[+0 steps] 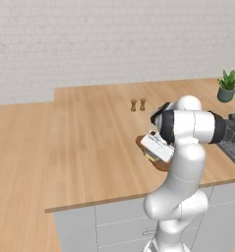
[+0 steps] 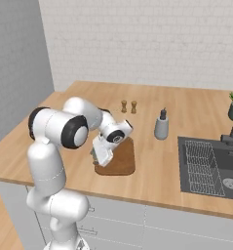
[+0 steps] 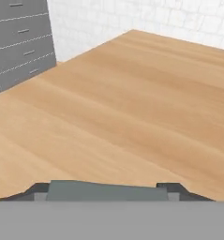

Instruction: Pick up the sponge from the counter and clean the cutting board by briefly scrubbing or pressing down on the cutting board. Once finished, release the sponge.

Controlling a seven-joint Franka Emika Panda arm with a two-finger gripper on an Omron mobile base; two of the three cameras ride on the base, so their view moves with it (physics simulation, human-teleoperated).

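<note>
The reddish-brown cutting board (image 2: pixel 123 161) lies near the front edge of the tan counter (image 1: pixel 89 142); in the left base view, the arm hides most of the cutting board (image 1: pixel 161 165). My gripper (image 2: pixel 95 157) hangs low over the board's left end, its hand tilted. In the hand view, the gripper (image 3: pixel 106 189) holds the grey-green sponge (image 3: pixel 104 193) across the gap between its two dark fingertips (image 3: pixel 36 190). Beyond them the hand view looks out along bare counter planks (image 3: pixel 132 103). A yellowish sliver of the sponge (image 1: pixel 149 156) shows under the white hand.
Two small shakers (image 2: pixel 128 106) stand behind the board. A grey soap dispenser (image 2: pixel 161 126) is to its right, then the sink (image 2: pixel 210 166) with a faucet (image 2: pixel 232 132). A potted plant (image 1: pixel 227 86) sits at the back right. Grey drawers (image 3: pixel 19 42) stand beyond the counter's far end.
</note>
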